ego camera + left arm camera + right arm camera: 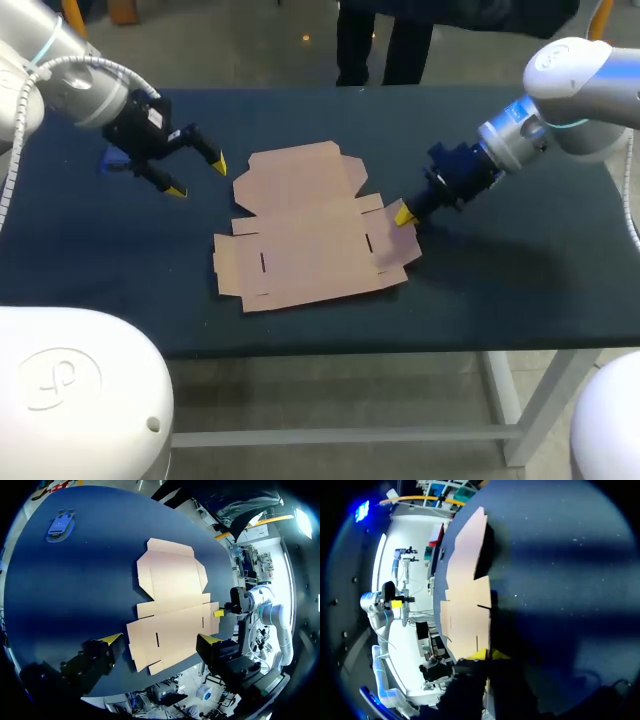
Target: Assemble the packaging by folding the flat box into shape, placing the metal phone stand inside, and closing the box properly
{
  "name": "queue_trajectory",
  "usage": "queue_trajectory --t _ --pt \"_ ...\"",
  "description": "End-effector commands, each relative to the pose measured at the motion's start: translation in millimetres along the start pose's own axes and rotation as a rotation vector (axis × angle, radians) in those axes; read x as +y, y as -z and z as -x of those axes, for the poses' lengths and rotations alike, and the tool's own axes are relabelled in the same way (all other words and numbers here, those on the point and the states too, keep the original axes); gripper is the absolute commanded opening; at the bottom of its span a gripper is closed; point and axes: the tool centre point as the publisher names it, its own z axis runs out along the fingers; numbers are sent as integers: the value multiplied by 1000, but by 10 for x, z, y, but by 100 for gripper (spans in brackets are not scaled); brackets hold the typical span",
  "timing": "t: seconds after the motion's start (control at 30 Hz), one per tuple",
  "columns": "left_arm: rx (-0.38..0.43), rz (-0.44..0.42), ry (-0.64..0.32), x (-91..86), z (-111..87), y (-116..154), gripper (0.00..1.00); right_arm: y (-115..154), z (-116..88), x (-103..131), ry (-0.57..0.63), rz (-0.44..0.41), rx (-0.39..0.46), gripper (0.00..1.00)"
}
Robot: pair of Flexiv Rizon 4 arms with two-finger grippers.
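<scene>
Flat cardboard box (310, 230) lies unfolded mid-tabletop (520, 290). Right gripper (403, 215) is pinched onto its right-edge flap. Left gripper (197, 178) hangs with fingers spread wide, just off the box's left side. Metal phone stand (60, 526) sits by the tabletop's left edge, well apart from the box.

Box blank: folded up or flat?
Flat. The cardboard box blank lies spread on the table, flaps out, with no walls raised in the head view.
</scene>
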Motion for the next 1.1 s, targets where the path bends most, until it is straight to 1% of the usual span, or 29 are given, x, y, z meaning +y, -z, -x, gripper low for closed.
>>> queue_trajectory --t 0.03,0.2,0.43,0.67,0.8,0.87,0.9,0.93,0.97,1.1 --pt "-4 8 -6 -1 1 19 100 0 -9 -85 0 134 2 0" --pt "-5 13 -14 -9 14 29 100 -28 1 -95 -10 142 12 0" --pt "-3 18 -20 -32 33 29 100 -53 13 -115 -28 114 29 0" --pt "1 23 -21 -53 35 3 100 -47 34 -123 -36 110 36 0" --pt "3 25 -21 -56 32 -2 100 -56 56 -105 -38 82 45 0" --pt "3 26 -20 -56 31 -3 100 -64 58 -104 -42 76 43 34" --pt "2 26 -19 -56 30 -4 100 -68 61 -104 -46 73 42 71" --pt "2 26 -18 -57 29 -4 100 -70 66 -104 -53 69 40 95" --pt "3 25 -18 -57 28 -5 100 -68 72 -105 -57 67 39 99" --pt "3 24 -16 -61 21 -8 100 -2 76 -125 -68 62 33 100"
